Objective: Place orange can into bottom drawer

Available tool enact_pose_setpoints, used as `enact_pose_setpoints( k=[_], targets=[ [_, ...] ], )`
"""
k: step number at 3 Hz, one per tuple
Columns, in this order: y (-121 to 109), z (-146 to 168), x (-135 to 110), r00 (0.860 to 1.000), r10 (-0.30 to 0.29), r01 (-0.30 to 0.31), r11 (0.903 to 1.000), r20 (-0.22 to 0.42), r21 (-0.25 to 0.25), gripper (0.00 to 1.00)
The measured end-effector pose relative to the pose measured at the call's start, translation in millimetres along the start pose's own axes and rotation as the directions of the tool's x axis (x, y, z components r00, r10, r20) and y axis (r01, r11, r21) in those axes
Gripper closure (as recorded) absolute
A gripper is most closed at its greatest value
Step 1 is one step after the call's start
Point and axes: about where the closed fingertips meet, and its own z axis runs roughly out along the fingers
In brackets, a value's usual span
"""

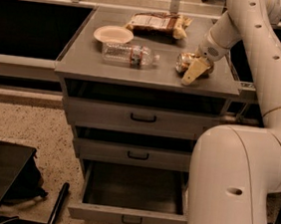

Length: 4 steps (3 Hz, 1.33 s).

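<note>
Grey cabinet top (86, 60) carries four items: a small plate (113, 33) and a snack bag (157, 23) toward the far side, a clear bottle (129, 55) lying at centre, and the orange can (184, 62) near the right end, close to the near edge.

The gripper (191, 69) is at the can, reaching down from the right, with part of it on the can's near side. Whether it has clamped on the can or only brackets it cannot be told. The can rests on the top.

Judged step: acquiring the can; transport has not begun. The next move calls for a confirmed hold, a lift clear of the surface, then travel outward past the near edge and down to the bottom drawer (99, 214).

Clearances:
- The bottom drawer is pulled out and its interior shows nothing inside.
- The two upper drawers (142, 117) are closed, so the descent path along the cabinet front is unobstructed.
- The robot's own white arm link (232, 193) overlaps the drawer's right side; entry is likely easier at centre or left.
- The bottle lies just left of the can; avoid sweeping left.
</note>
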Motion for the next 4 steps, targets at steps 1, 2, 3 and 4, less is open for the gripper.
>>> enact_pose_setpoints(
  k=[1, 2, 3, 4],
  targets=[
    [-1.1, -5.8, -2.3, 1.0, 0.0, 0.0, 1.0, 0.0, 0.0, 0.66],
    [4.6, -41.9, -0.5, 1.0, 0.006, -0.007, 0.999, 0.026, 0.043, 0.89],
    [26.0, -113.2, -1.6, 0.993, 0.042, -0.057, 0.989, 0.114, 0.136, 1.0],
    [67.7, -199.8, -8.0, 0.966, 0.078, -0.139, 0.9612, 0.247, 0.239, 1.0]
  ],
)
